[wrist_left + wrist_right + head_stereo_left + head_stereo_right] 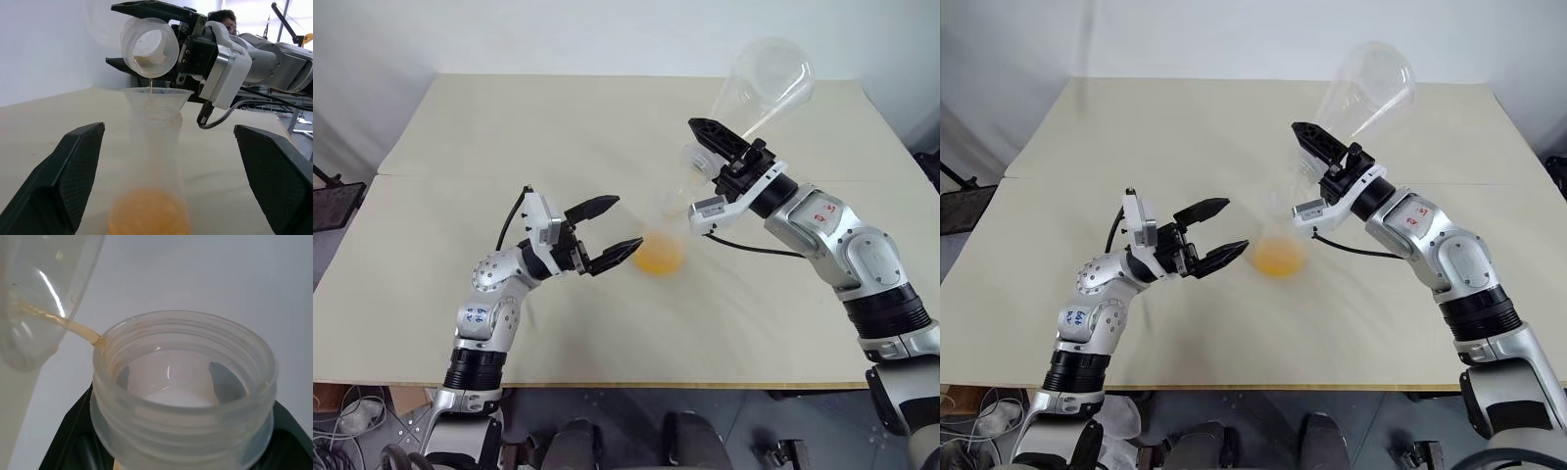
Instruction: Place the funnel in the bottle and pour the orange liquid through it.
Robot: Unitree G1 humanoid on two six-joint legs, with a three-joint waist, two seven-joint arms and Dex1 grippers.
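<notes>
Funnel [157, 94] seated in bottle [664, 238] neck on table [509, 127], orange liquid [660, 257] pooled at bottle's base. Above funnel, larger flask [759, 88] tipped, clamped in right gripper [717, 147]. Beside bottle, left gripper [614, 229] jaws apart, flanking it.

Flasks: two, large [766, 83] and small [662, 240]; funnel [157, 96]: one; grippers: two, left [613, 233], right [703, 147]; table [509, 127]: one

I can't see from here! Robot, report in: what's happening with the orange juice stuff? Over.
Right tool shut on larger flask, tipped up. Last trickle dropping into funnel. Orange liquid pooled in bottle. Left tool open beside bottle, not gripping. Nothing in the way.
</notes>
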